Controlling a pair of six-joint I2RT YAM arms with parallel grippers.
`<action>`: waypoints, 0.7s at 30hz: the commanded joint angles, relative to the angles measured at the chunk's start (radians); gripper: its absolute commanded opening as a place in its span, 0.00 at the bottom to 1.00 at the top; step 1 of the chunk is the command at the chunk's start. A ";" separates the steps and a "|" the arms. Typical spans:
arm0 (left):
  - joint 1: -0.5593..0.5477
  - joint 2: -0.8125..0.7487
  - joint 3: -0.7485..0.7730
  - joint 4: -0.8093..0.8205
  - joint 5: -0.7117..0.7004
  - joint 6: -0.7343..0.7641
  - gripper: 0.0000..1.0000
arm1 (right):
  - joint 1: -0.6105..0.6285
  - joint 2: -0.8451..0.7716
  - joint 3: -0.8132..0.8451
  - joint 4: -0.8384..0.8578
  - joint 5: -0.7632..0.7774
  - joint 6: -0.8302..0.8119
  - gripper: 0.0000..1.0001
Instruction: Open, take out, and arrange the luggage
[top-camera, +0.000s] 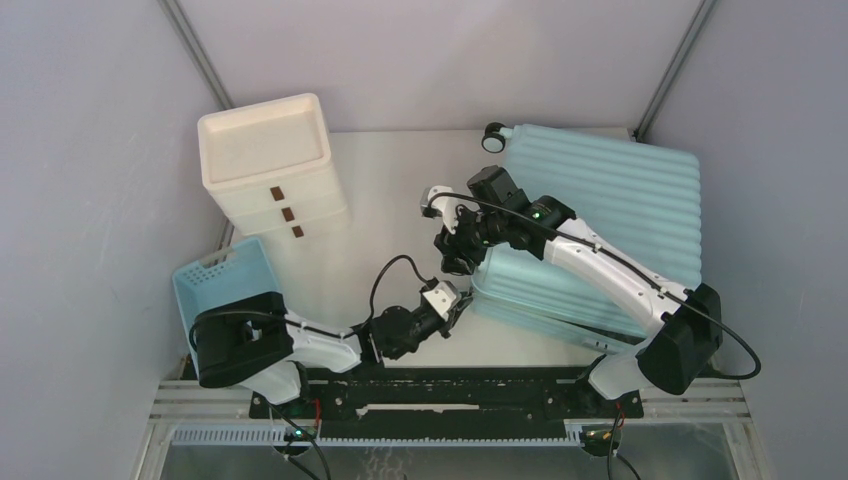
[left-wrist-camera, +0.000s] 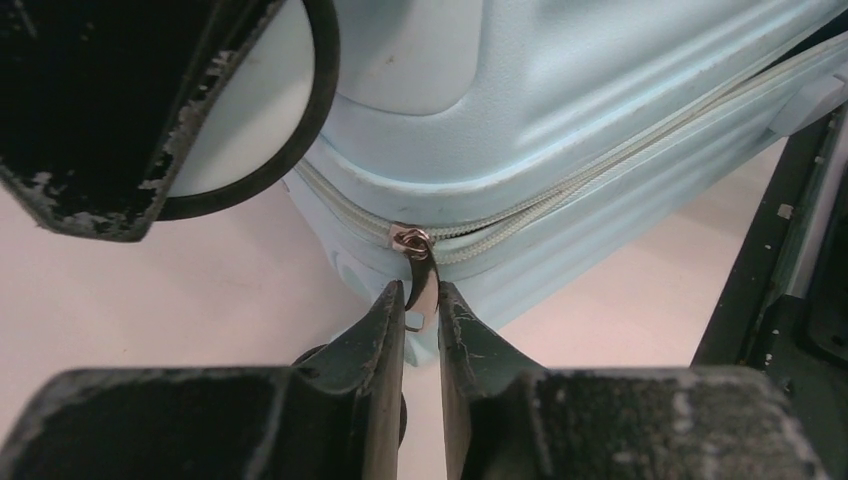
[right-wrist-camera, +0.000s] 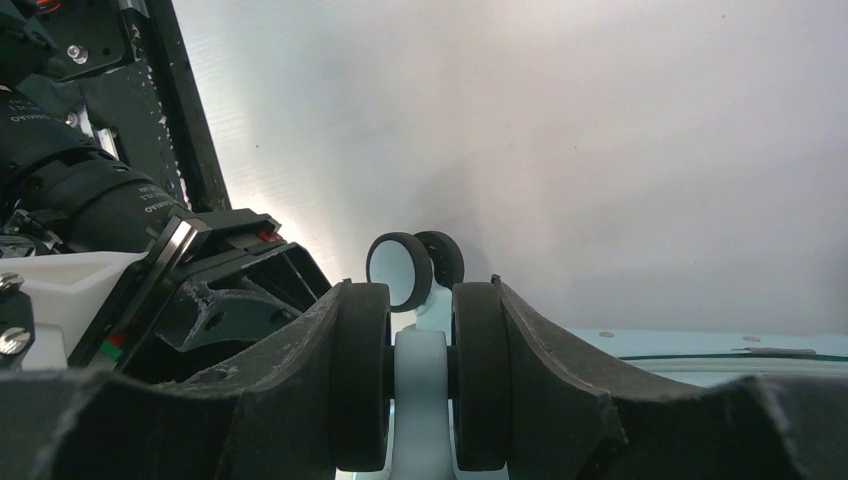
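Observation:
The luggage (top-camera: 610, 200), a light-blue ribbed hard-shell case, lies partly unzipped on the right of the table. My left gripper (top-camera: 462, 298) is at its near left corner. In the left wrist view its fingers (left-wrist-camera: 422, 300) stand almost together, around the metal zipper pull (left-wrist-camera: 422, 275) that hangs from the zip line of the shell (left-wrist-camera: 560, 120). My right gripper (top-camera: 455, 255) is just above that corner. In the right wrist view it (right-wrist-camera: 420, 370) is shut on a twin black wheel (right-wrist-camera: 365, 370), one finger on each outer face. A second wheel (right-wrist-camera: 400, 270) shows beyond.
A white drawer unit (top-camera: 270, 165) with brown handles stands at the back left. A blue lattice basket (top-camera: 225, 285) sits near the left arm's base. A black rail (top-camera: 450, 385) runs along the near edge. Another suitcase wheel (top-camera: 492, 135) sticks out at the far corner.

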 joint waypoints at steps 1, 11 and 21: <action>0.019 -0.036 0.013 -0.005 -0.070 -0.029 0.24 | 0.008 -0.078 0.004 0.086 -0.055 0.042 0.00; 0.024 -0.041 0.009 -0.012 -0.068 -0.027 0.27 | 0.012 -0.078 0.005 0.087 -0.051 0.036 0.00; 0.036 -0.018 0.010 0.049 0.027 -0.008 0.25 | 0.014 -0.078 0.004 0.079 -0.054 0.028 0.00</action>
